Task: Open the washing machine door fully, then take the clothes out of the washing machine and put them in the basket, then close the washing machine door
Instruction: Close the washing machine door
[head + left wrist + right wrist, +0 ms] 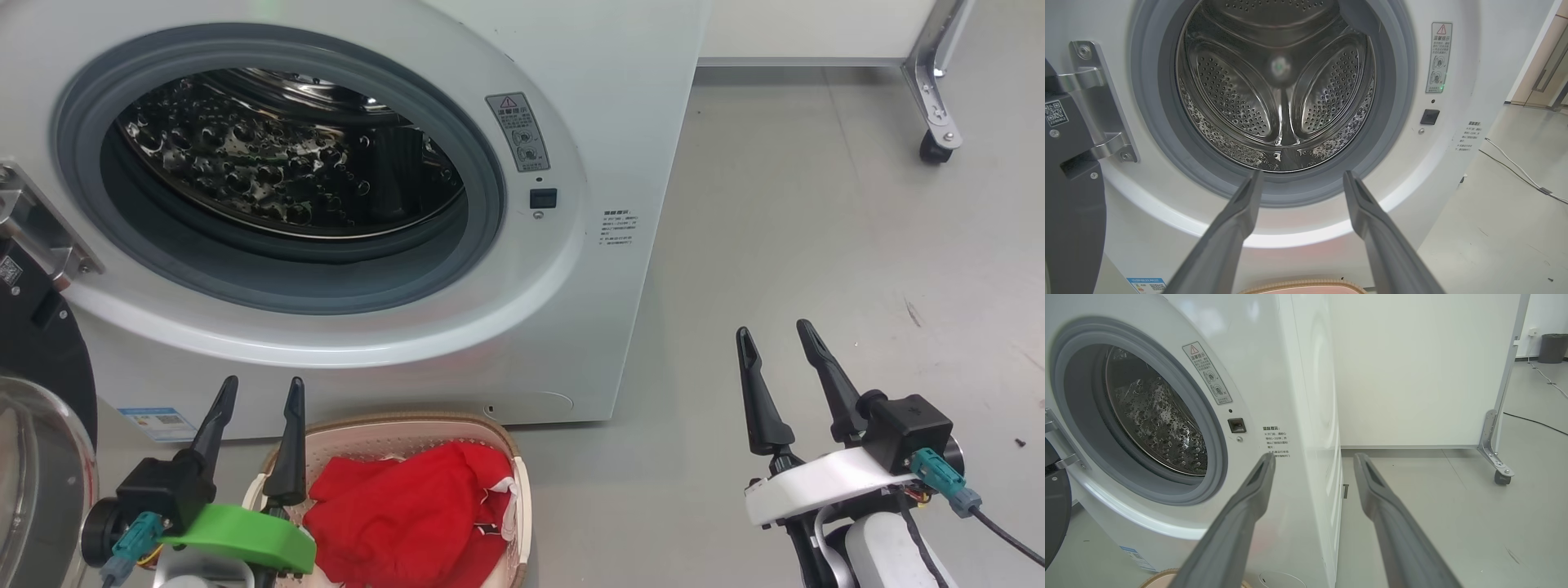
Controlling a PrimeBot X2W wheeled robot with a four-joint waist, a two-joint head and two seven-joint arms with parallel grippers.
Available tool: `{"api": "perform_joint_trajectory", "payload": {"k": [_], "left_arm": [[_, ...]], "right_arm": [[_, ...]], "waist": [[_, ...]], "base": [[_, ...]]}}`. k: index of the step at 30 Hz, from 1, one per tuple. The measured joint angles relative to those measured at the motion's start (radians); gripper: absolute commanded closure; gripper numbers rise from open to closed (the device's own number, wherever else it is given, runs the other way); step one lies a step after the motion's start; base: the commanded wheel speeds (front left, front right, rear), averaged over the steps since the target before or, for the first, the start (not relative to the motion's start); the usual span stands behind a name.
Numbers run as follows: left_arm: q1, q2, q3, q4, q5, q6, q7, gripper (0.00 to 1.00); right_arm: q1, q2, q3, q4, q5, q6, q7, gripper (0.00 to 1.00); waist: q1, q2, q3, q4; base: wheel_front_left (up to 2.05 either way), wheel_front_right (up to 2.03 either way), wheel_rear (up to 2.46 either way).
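showing the washer [620, 106] from the head view, with its door [45, 359] open at the left on a steel hinge [41, 229]; the door's black rim and clear glass bowl sat at the frame's edge. the grey seal [482, 204] ringed a perforated steel drum [277, 155], and no cloth could be seen in the drum from any of the three views. a warning label [517, 131] and a small dark latch socket [543, 198] lay to the right of the opening, and a blue sticker [159, 420] sat low on the front.

the basket [392, 423] stood on the grey floor [816, 245], just in front of the washer and below the opening. the clothes [408, 506], red with white trim, were heaped inside it.

the left claw [263, 381] was spread and held nothing. it hovered over the basket's left rim, fingers aimed at the washer; in its wrist view they framed the lower edge of the seal. the right claw [772, 327] was likewise spread and empty, well to the right of the basket over bare floor, pointing past the washer's front corner. a caster [935, 147] under a white panel [816, 28] stood beyond.
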Motion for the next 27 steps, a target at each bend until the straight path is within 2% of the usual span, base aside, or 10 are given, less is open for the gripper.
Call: {"api": "perform_joint_trajectory", "payload": {"k": [27], "left_arm": [[0.002,-0.003,0.005,-0.007,0.005,0.000,0.000,0.00]], "right_arm": [[0.000,0.000,0.002,-0.003,0.001,-0.001,0.000,0.00]], "waist": [[0.0000,0.0000,-0.003,-0.002]], "base": [[0.00,0.00,0.00]]}}
